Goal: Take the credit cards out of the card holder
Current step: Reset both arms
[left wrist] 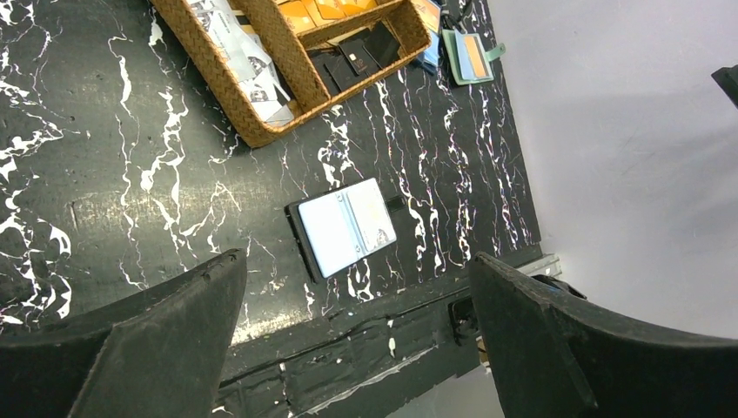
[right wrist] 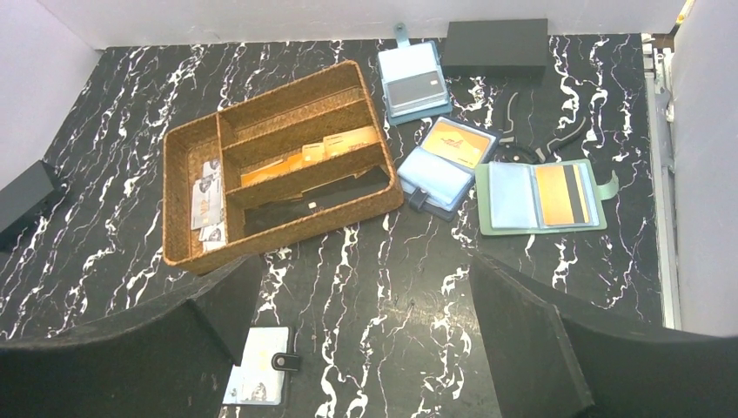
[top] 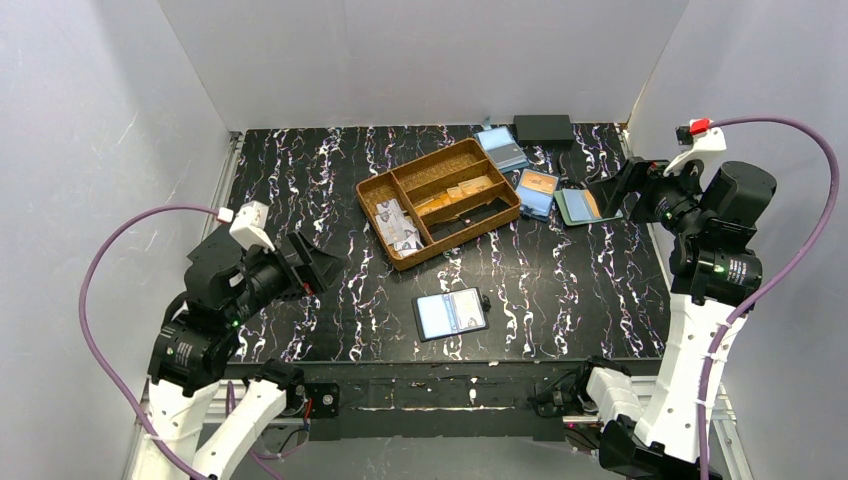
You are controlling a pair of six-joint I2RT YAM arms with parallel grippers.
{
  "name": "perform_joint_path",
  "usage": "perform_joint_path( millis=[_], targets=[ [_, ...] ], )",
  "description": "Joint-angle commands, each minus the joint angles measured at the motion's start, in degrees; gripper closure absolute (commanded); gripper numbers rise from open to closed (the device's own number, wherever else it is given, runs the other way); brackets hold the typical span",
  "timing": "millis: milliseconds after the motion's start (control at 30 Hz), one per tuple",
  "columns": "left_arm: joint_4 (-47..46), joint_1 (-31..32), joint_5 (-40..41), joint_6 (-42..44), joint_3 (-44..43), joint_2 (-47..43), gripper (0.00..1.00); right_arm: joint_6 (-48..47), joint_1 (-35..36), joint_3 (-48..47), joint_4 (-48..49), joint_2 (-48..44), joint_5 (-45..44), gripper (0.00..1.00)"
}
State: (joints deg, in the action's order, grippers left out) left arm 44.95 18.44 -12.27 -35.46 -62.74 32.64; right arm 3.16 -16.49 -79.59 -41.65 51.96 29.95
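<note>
The card holder (top: 451, 314) is a small black bifold lying open and flat on the marbled table, near the front edge at the middle. Pale credit cards (top: 467, 310) sit in its light blue pockets. It also shows in the left wrist view as the card holder (left wrist: 344, 226) with a printed card (left wrist: 372, 218), and in the right wrist view as the card holder (right wrist: 258, 366) with its snap tab. My left gripper (top: 318, 265) (left wrist: 355, 261) hovers open to the holder's left, holding nothing. My right gripper (top: 610, 195) (right wrist: 364, 259) hangs open at the far right, away from it.
A woven brown tray (top: 372, 195) with compartments of cards stands behind the holder. Past it lie a blue holder (top: 500, 148), a blue holder showing an orange card (top: 537, 192), a grey-green bifold (top: 588, 205) and a black box (top: 543, 128). White walls enclose the table.
</note>
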Motion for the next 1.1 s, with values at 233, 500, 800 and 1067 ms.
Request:
perform_joint_path(
  millis=[233, 500, 800, 1067],
  targets=[
    [1.3, -0.3, -2.2, 6.2, -11.7, 13.4, 0.02, 1.7, -0.4, -1.5, 3.1, 2.9, 0.0, 0.02],
    [1.3, -0.4, -5.0, 9.6, -15.8, 21.2, 0.02, -1.6, -0.4, -1.0, 3.6, 5.7, -0.6, 0.01],
    [2.4, -0.3, -5.4, 10.5, -17.8, 19.4, 0.02, -1.4, -1.3, -2.3, 4.6, 6.3, -3.3, 0.02],
    [-1.1, -0.4, -5.1, 7.6, -15.5, 16.1, 0.02, -1.1, -1.4, -2.2, 4.3, 5.3, -4.9, 0.02]
  ],
)
